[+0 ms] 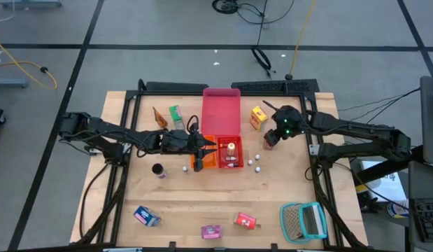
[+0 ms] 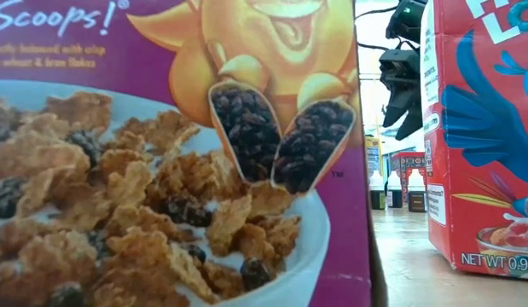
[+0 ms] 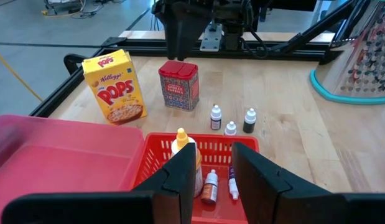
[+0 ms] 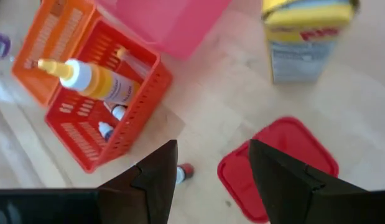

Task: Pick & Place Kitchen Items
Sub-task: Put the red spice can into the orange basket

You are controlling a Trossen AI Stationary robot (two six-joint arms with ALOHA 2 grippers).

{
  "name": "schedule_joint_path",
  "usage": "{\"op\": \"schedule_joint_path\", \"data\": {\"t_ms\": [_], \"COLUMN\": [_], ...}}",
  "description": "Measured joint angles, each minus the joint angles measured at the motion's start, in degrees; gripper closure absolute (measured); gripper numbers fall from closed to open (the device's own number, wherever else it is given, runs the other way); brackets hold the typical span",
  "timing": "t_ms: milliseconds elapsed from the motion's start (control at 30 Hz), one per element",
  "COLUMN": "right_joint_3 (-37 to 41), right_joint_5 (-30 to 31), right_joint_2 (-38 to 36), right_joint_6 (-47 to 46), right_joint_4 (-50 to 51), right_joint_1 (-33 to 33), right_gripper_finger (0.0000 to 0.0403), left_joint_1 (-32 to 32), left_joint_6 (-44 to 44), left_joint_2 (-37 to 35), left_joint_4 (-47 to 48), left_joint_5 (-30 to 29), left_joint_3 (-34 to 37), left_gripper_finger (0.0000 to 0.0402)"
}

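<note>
- High view: finding the left gripper (image 1: 204, 151) hanging over the orange tray (image 1: 202, 163), right beside the red tray (image 1: 230, 143), with its jaws parted and gripping nothing.
- Finding the right gripper (image 1: 272, 140) hanging just beside the yellow box (image 1: 257, 117), on the far side of the pink bin (image 1: 222, 108) from the green box (image 1: 176, 115) and orange-brown cone (image 1: 159, 117).
- Noting the dark round can (image 1: 158, 169) standing near the left gripper, and the blue box (image 1: 146, 215), pink box (image 1: 211, 231) and red box (image 1: 245, 221) lying along the near edge beside the teal mesh basket (image 1: 303, 220).
- Low view: looking between two cereal boxes standing close to the lens, and catching a dark gripper hanging above three tiny bottles (image 2: 394, 188); not telling its jaws from here.
- Left wrist view: seeing both left fingers (image 3: 180, 180) standing moderately apart above the red tray, touching nothing, with a yellow-capped bottle (image 3: 186, 155) and smaller bottles lying in the tray below.
- Seeing the red tin (image 3: 178, 86) standing upright next to the yellow box, the tiny bottles close by.
- Right wrist view: seeing the right fingers (image 4: 285, 180) about half open and empty, hanging over the red tin's lid, clear of it.
</note>
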State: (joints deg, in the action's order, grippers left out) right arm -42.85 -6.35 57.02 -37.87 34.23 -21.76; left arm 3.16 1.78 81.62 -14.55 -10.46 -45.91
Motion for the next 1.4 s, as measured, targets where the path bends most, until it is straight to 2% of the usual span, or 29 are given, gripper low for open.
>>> {"op": "schedule_joint_path", "data": {"t_ms": [133,267,400,500,667,867,1000,1167,1400], "right_joint_3": [0.02,0.04,0.04,0.04,0.31,1.36,1.40,1.40,1.45], "right_joint_5": [3.22,4.78,4.35,1.19,0.26,0.40,-0.13,3.47,3.28], "right_joint_2": [0.01,0.01,0.01,0.01,0.49,3.27,4.75,6.88,10.84], "right_joint_6": [-5.16,-5.39,-4.68,-2.70,-3.60,-5.15,-6.45,-6.84,-7.93], "right_joint_4": [4.23,10.22,10.69,9.65,8.58,7.67,2.89,1.68,-1.36], "right_joint_1": [0.00,-0.02,-0.02,-0.02,0.26,0.49,0.37,0.24,0.00], "right_gripper_finger": [0.0206,0.0179,0.0133,0.0101,0.0074,0.0069,0.0070,0.0070,0.0073], "left_joint_1": [-0.01,0.00,0.00,0.00,-0.02,0.00,0.00,0.00,0.00], "left_joint_6": [0.00,0.00,0.00,-0.02,0.00,0.00,-0.01,-0.02,-0.02], "left_joint_2": [0.00,0.00,0.00,0.00,0.00,0.00,0.00,0.00,0.00], "left_joint_4": [0.00,0.00,0.00,0.00,0.00,0.02,0.02,0.39,0.79], "left_joint_5": [0.00,0.00,0.00,0.00,0.00,0.00,0.00,0.01,0.02], "left_joint_3": [0.00,0.00,0.00,0.00,0.00,-0.01,-0.02,-0.02,-0.02], "left_gripper_finger": [0.0293,0.0293,0.0293,0.0293,0.0293,0.0293,0.0293,0.0293,0.0293]}}
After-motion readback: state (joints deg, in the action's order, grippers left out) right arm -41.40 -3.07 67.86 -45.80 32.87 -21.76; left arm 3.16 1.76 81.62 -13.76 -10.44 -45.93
